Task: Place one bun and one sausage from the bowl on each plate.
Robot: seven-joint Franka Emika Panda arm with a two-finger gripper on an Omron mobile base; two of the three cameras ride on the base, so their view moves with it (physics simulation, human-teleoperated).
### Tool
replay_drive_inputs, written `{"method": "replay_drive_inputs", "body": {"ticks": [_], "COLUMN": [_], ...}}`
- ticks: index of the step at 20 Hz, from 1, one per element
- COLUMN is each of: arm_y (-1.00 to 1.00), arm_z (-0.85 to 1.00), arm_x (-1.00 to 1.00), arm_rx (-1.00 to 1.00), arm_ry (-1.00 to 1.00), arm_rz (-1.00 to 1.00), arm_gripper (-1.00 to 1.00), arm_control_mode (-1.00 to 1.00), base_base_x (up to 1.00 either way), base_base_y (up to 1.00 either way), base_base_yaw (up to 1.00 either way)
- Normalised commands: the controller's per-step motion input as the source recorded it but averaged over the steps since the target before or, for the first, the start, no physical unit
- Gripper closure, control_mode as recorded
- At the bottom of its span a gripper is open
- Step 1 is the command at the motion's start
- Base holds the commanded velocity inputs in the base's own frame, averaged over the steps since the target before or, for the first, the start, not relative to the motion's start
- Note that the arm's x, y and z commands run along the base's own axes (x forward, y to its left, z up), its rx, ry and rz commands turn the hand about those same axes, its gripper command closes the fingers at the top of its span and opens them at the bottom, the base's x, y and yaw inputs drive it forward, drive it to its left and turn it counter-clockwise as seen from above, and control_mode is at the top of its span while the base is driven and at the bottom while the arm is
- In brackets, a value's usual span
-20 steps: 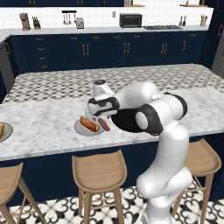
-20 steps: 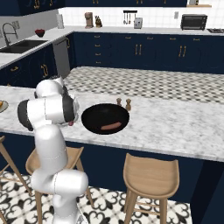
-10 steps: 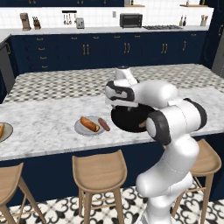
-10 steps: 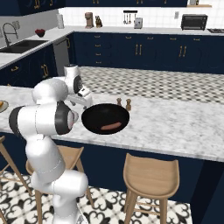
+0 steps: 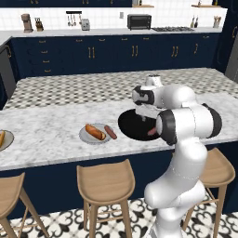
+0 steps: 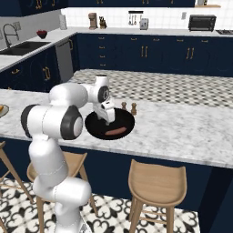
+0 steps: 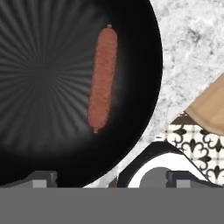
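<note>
The black bowl (image 5: pixel 129 126) sits on the marble island, and one sausage (image 7: pixel 103 78) lies inside it, also visible as the sausage (image 6: pixel 114 132). My gripper (image 5: pixel 145 115) hangs open just above the bowl with nothing between its fingers; in the hand view the gripper (image 7: pixel 110 178) looks down on the sausage. To the bowl's left, the grey plate (image 5: pixel 84 136) carries a bun (image 5: pixel 94 131) and a sausage (image 5: pixel 110 132). The second plate (image 5: pixel 6 141) at the far left edge holds a bun (image 5: pixel 1 138).
Two small brown shakers (image 6: pixel 129 108) stand just behind the bowl. Wooden stools (image 5: pixel 106 182) line the near side of the island. Dark blue cabinets run along the back wall.
The arm has swung right, from above the grey plate to above the black bowl. The jaws have stayed open and empty.
</note>
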Motion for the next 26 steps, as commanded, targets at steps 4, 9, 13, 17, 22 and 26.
{"method": "replay_drive_inputs", "body": {"ticks": [4,9,13,17,22,26], "arm_y": [-0.69,0.06,0.05,0.00,0.00,-0.07], "arm_z": [-0.61,-0.21,-0.35,-0.51,-0.44,-0.52], "arm_x": [0.00,0.37,0.27,0.08,0.05,0.00], "arm_rx": [-0.09,-0.02,-0.05,-0.06,-0.03,-0.04], "arm_ry": [-0.01,-0.01,0.00,0.00,0.00,0.00], "arm_rz": [-0.21,0.00,0.00,0.00,0.00,0.00], "arm_gripper": [-1.00,-1.00,-1.00,-1.00,-1.00,-1.00], "arm_control_mode": [-1.00,-1.00,-1.00,-1.00,-1.00,-1.00], "base_base_x": [0.00,0.00,0.00,0.00,0.00,0.00], "base_base_y": [0.00,0.00,0.00,0.00,0.00,0.00], "base_base_yaw": [0.00,0.00,0.00,0.00,0.00,0.00]}}
